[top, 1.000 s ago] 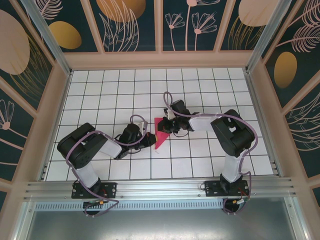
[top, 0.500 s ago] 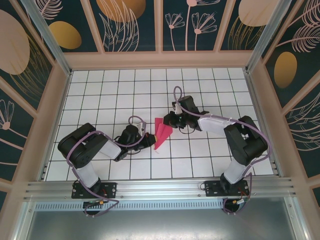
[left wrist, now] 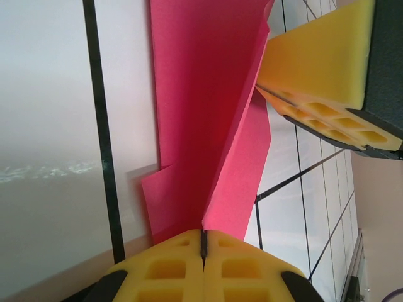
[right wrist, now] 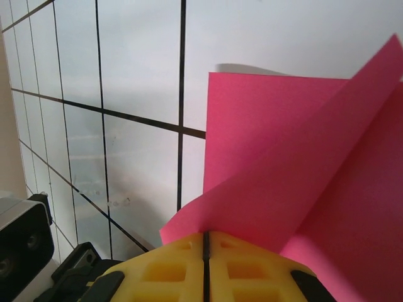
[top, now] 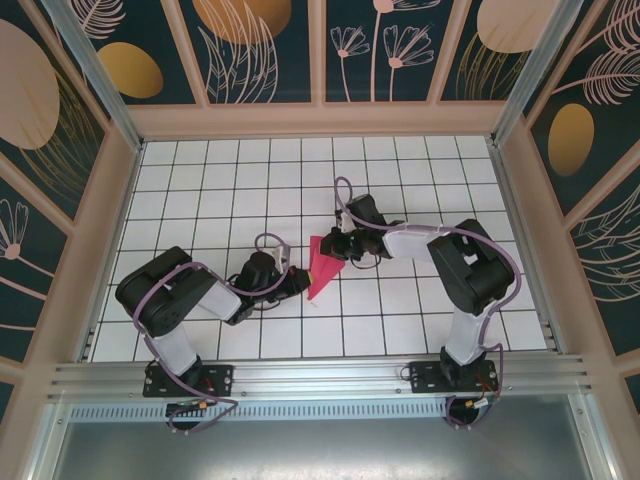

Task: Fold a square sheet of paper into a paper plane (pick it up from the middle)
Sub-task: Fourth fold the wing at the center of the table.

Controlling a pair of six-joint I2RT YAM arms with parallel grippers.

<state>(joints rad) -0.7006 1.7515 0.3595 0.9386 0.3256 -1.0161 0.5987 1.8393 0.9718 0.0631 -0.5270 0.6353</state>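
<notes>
The white desk (top: 200, 180), tiled with a black grid, sits inside an enclosure with floral wall panels. The left gripper (left wrist: 203, 238) has its yellow pads pressed together on the narrow end of the pink paper (top: 322, 268), and the right gripper (right wrist: 205, 239) presses on the paper's wider far end with its fingertips nearly closed. The paper, folded into a pointed wedge with raised flaps, is near the desk's centre between the 2 grippers, its tip pointing toward the near edge.
</notes>
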